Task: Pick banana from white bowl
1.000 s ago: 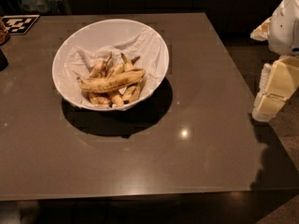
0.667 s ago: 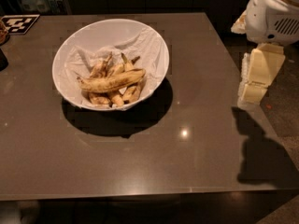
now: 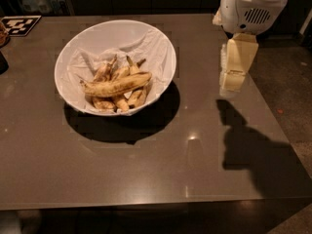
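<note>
The white bowl sits on the dark table, left of centre, lined with crumpled white paper. The banana, long, yellow with brown speckles, lies across the top of several smaller, browner bananas in the bowl's front half. My gripper hangs from the white arm above the table's right side, well to the right of the bowl and apart from it, with nothing seen in it.
The dark table has its right edge just beyond the gripper. A black-and-white patterned tag lies at the far left corner. A dark object sits at the left edge. The arm casts a shadow at the front right.
The arm and gripper have moved left from beyond the table's right edge to over the table's right side. The bowl and bananas have not moved.
</note>
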Robot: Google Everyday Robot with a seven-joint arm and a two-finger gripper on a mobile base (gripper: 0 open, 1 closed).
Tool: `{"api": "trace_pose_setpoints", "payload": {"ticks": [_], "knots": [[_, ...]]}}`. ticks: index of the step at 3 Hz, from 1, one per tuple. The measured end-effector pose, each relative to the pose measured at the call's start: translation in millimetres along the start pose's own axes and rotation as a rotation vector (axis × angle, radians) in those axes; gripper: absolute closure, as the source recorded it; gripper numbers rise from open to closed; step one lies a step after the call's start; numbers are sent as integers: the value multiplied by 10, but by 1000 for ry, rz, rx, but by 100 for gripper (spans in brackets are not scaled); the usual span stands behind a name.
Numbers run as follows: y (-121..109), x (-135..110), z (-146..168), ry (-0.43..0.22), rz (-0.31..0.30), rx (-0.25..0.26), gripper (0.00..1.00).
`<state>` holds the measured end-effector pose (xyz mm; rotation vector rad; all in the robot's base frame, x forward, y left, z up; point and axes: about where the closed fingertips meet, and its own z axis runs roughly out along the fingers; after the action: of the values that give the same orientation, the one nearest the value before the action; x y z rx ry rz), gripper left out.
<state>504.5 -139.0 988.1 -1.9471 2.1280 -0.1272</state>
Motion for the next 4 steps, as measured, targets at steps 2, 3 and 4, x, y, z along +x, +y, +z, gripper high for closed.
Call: {"api": "trace_pose_setpoints", "payload": {"ticks": [2, 3, 4], "knots": [[-136, -531, 9, -48, -53, -5, 0], [-352, -1086, 97, -39, -147, -2, 0], [-395, -1290, 98, -70, -171, 23, 0]]}}
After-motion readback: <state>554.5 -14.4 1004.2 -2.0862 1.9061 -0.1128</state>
